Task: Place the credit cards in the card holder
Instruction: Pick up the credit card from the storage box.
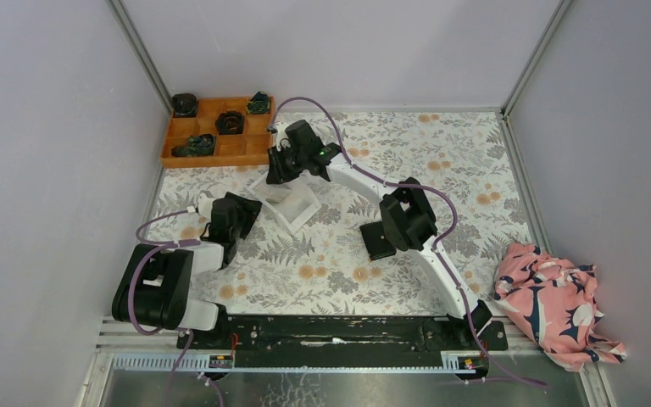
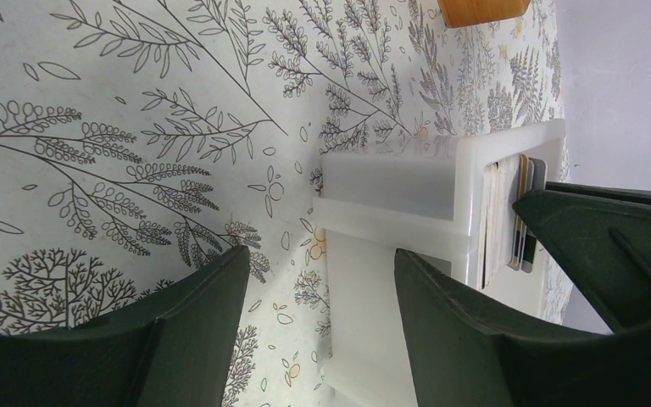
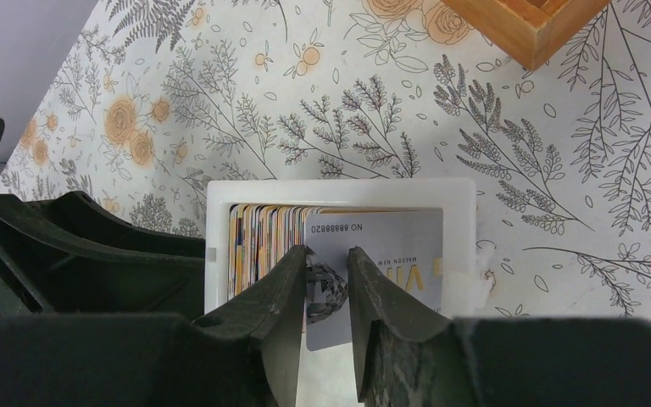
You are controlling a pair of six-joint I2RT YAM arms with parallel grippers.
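The credit cards [image 3: 263, 233] stand packed on edge in a white tray [image 3: 339, 191]. One whitish-grey card [image 3: 394, 242] leans loose in the tray, face up to the right wrist camera. My right gripper [image 3: 328, 263] hovers over this card, jaws a narrow gap apart, with nothing pinched between them. It is over the tray [image 1: 292, 208] in the top view [image 1: 276, 174]. My left gripper [image 2: 322, 280] is open at the tray's outer wall [image 2: 390, 182], and the cards' edges [image 2: 517, 212] show beyond. The black card holder [image 1: 379, 242] lies right of the tray, partly under the right arm.
An orange compartmented box [image 1: 214, 158] with dark small items stands at the back left; its corner shows in both wrist views [image 3: 525, 21] [image 2: 479, 10]. A pink patterned cloth [image 1: 551, 297] lies at the front right. Grey walls close in the floral table.
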